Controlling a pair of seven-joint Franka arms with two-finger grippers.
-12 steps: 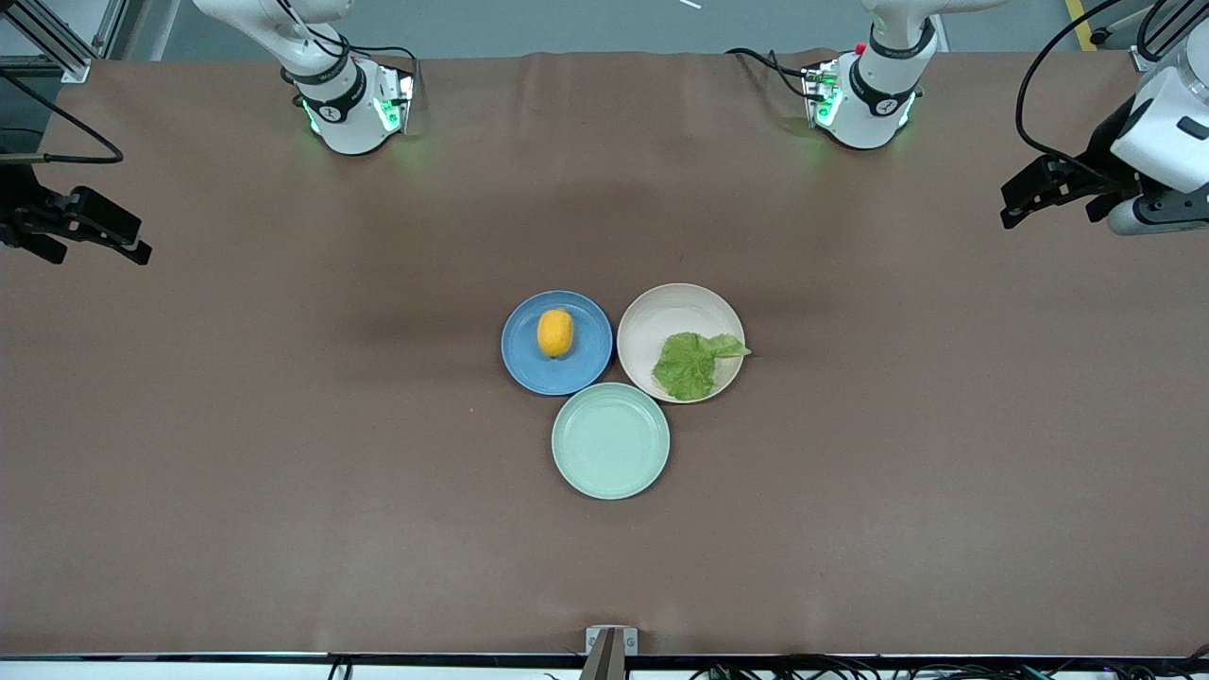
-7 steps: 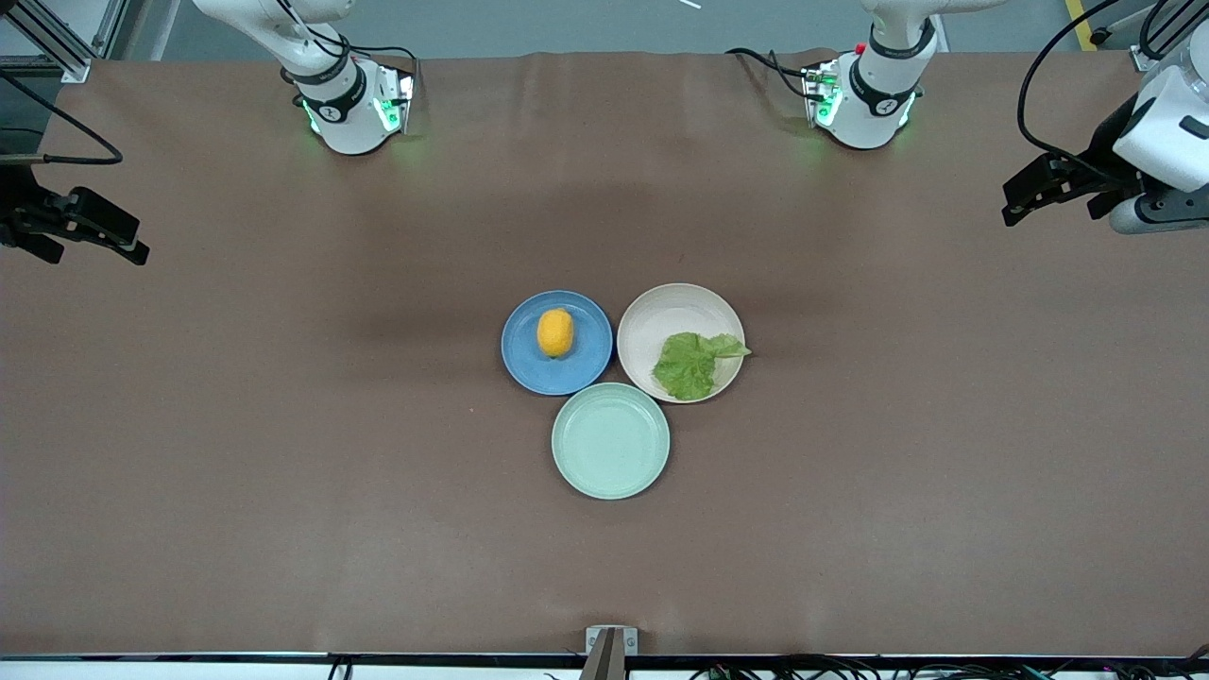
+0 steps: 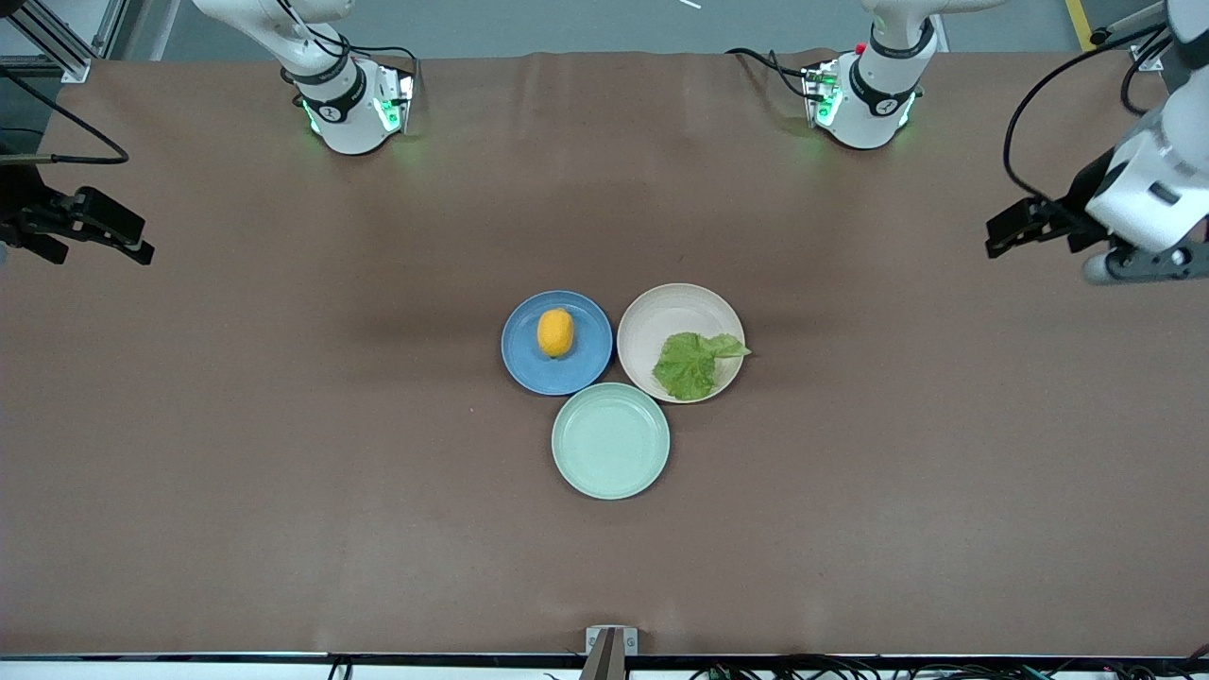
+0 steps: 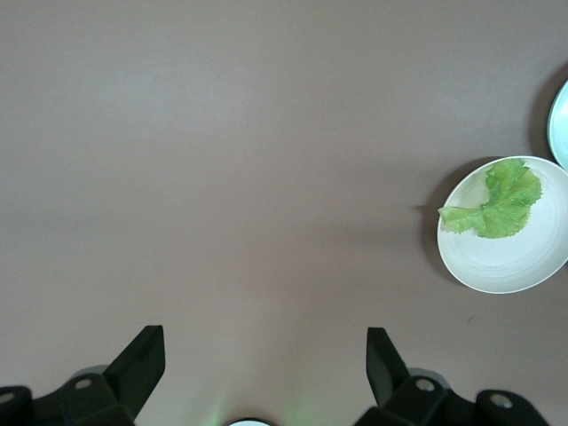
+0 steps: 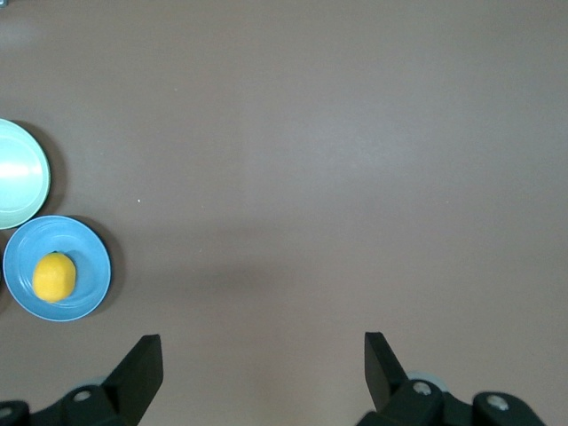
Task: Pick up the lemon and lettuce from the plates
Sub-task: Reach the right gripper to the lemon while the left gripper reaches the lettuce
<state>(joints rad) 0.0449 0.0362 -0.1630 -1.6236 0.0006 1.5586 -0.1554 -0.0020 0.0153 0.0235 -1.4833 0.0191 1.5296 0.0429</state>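
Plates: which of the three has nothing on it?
The mint green plate, the one nearest the front camera. The blue plate holds the lemon, and the beige plate holds the lettuce.

Mid-desk (image 3: 283,453), three plates are sitting touching. The lemon (image 3: 555,332) is lying on the one (image 3: 529,368) toward my right arm's end, the lettuce (image 3: 692,363) on the one (image 3: 661,312) beside it, and the third plate (image 3: 610,441) is sitting nearest the front camera.
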